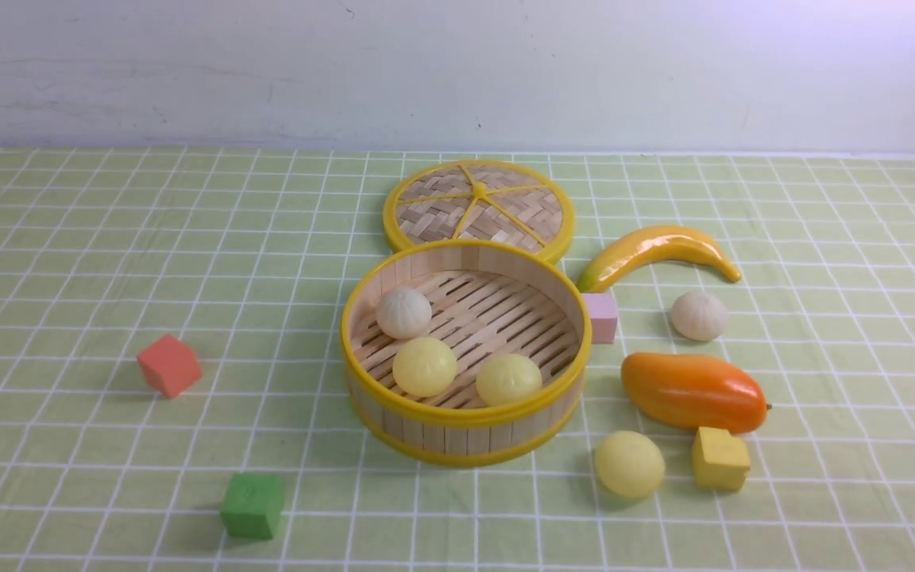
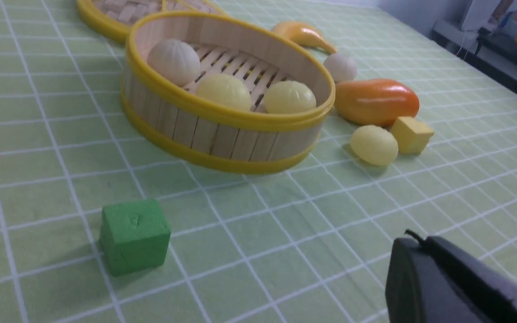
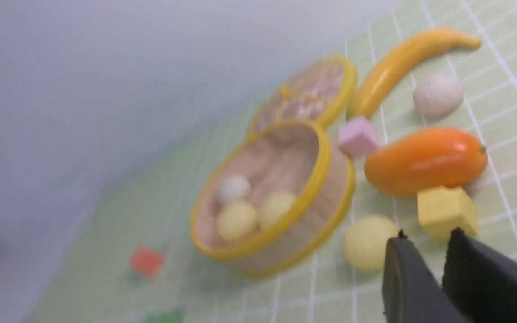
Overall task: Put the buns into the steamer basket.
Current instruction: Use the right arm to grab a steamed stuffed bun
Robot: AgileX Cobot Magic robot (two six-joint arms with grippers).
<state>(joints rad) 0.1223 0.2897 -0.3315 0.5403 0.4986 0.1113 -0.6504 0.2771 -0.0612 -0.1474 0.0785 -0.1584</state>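
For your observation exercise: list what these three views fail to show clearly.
- Left pincer: left wrist view, cut off by the frame edge; open or shut unclear.
- Pink cube: front view, partly hidden behind the steamer basket.
- Green cube: right wrist view, blurred and cut off.
- Both arms: absent from front view.

Tabletop robot test setup, green checked cloth (image 1: 68,262); toy food, plain white wall (image 1: 187,71)
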